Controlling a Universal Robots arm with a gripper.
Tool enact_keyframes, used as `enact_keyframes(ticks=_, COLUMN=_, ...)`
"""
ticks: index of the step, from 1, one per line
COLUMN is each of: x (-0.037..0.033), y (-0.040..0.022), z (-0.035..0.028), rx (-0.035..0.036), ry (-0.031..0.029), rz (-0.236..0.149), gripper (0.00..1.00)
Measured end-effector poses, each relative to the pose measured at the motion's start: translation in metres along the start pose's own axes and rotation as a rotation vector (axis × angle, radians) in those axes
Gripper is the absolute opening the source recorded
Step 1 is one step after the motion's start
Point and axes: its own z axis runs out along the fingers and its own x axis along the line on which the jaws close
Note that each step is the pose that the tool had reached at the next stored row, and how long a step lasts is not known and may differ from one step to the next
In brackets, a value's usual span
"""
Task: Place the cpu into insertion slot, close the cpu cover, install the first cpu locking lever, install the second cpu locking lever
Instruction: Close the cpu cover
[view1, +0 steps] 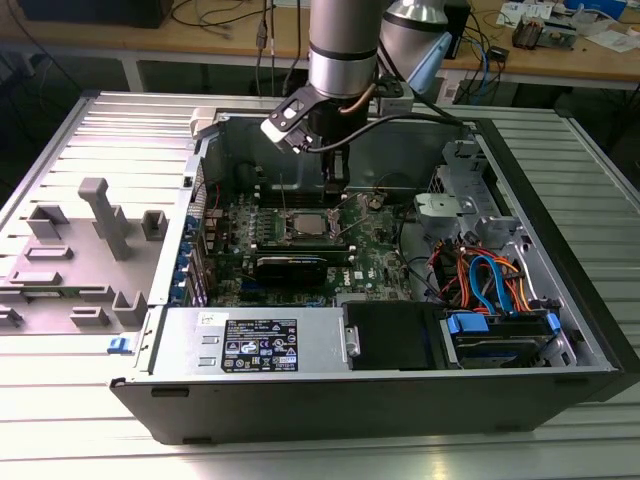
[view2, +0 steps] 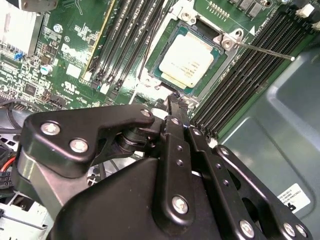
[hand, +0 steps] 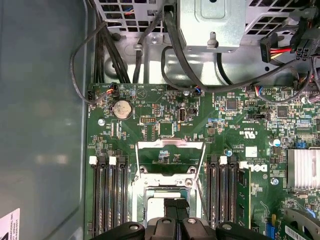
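The cpu (view2: 187, 60), a small square chip with a silver-grey top, lies flat in the insertion slot (view2: 167, 37) on the green motherboard. The cpu cover (hand: 170, 145), a thin metal frame with a cut-out middle, stands swung up and open beyond the slot. A thin locking lever (view2: 265, 50) sticks out raised from one corner of the slot. My gripper (view2: 173, 100) hangs just beside the slot's edge with its black fingers pressed together and nothing between them. In the exterior view the gripper (view1: 337, 185) hovers just behind the slot (view1: 305, 225).
Long black memory slots (view2: 240, 85) flank the socket on both sides. A black graphics card (view1: 300, 265) lies in front of it, a power supply (view1: 260, 345) nearer still. Orange and blue cables (view1: 490, 280) fill the exterior view's right. A grey fixture (view1: 95, 245) stands outside the case.
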Motion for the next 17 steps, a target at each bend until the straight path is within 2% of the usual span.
enact_keyframes(ticks=6, x=-0.0002, y=0.0001, z=-0.0049, rx=-0.0001, ry=0.0001, rz=0.000, gripper=0.11)
enact_keyframes(ticks=10, x=-0.0002, y=0.0004, z=-0.0054, rx=-0.0001, ry=0.0001, rz=0.000, gripper=0.11)
enact_keyframes(ticks=17, x=-0.0002, y=0.0099, z=-0.0052, rx=0.0000, ry=0.0000, rz=0.000, gripper=0.11)
